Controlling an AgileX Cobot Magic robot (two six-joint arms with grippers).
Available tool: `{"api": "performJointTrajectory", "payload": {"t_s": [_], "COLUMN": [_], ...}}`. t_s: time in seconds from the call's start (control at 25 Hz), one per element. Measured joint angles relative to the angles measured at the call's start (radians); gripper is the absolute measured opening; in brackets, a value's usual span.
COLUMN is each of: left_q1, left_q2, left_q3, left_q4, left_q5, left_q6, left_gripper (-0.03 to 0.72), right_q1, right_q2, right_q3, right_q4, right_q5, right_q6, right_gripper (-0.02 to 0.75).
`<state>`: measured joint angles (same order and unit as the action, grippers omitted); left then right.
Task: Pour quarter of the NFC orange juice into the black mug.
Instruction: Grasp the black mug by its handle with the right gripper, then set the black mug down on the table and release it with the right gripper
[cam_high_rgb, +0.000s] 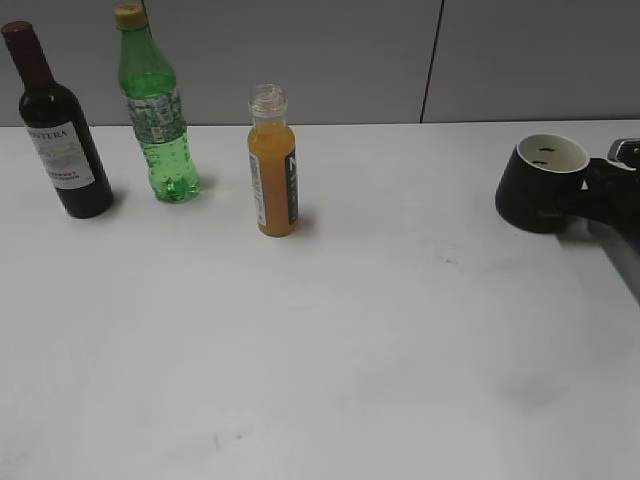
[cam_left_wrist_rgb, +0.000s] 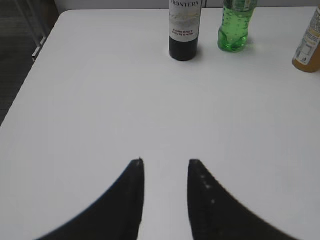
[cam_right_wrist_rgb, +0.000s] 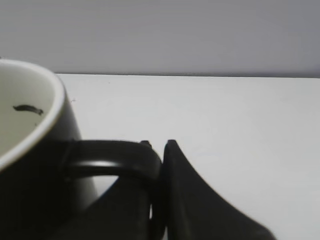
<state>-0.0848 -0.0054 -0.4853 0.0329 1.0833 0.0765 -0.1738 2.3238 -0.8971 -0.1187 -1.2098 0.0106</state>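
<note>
a matte white bench (cam_high_rgb: 330, 350) runs back to a grey panelled wall, its front half bare. the juice bottle (cam_high_rgb: 272, 162), clear plastic and capless, stands mid-back beside a green bottle (cam_high_rgb: 154, 105) and wine bottle (cam_high_rgb: 56, 124). the right gripper (cam_right_wrist_rgb: 159, 150) is clamped on the handle of the glossy black mug (cam_high_rgb: 540, 183) at the right edge; the left gripper (cam_left_wrist_rgb: 165, 167) hangs part-open, holding nothing.

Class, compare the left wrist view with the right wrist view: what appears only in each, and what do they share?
Only the left wrist view shows the wine bottle, the green bottle, the orange juice bottle at its right edge, and the left gripper, its fingers apart over bare table.

Only the right wrist view shows the black mug, tilted, with the right gripper shut on its handle, plus the grey wall behind.

Both show the white table.
</note>
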Motion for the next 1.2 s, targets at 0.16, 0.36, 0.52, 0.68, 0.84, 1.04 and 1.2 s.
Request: {"api": "performJointTrajectory", "payload": {"t_s": [0.16,0.36,0.52,0.68,0.84,1.04,1.2], "left_q1": [0.000,0.000,0.000,0.000,0.000,0.000,0.000], "left_q2": [0.000,0.000,0.000,0.000,0.000,0.000,0.000], "left_q3": [0.000,0.000,0.000,0.000,0.000,0.000,0.000], "left_q4": [0.000,0.000,0.000,0.000,0.000,0.000,0.000], "left_q5": [0.000,0.000,0.000,0.000,0.000,0.000,0.000], "left_q6": [0.000,0.000,0.000,0.000,0.000,0.000,0.000], "left_gripper": [0.239,0.239,0.239,0.239,0.239,0.239,0.239], "right_q1": [0.000,0.000,0.000,0.000,0.017,0.089,0.191], "right_q2": [-0.011,-0.056,-0.128,-0.212,-0.283,-0.332,-0.366], "right_q3": [0.012,0.040,0.078,0.119,0.168,0.217,0.276], "right_q4": [-0.002,-0.016,-0.047,-0.141,-0.213,-0.213,-0.208], "right_q5": [0.005,0.042,0.049,0.049,0.048,0.049,0.049], "right_q6": [0.007,0.011,0.025,0.071,0.105,0.108,0.105], "right_gripper": [0.028,0.027,0.027,0.027,0.027,0.027,0.027]}}
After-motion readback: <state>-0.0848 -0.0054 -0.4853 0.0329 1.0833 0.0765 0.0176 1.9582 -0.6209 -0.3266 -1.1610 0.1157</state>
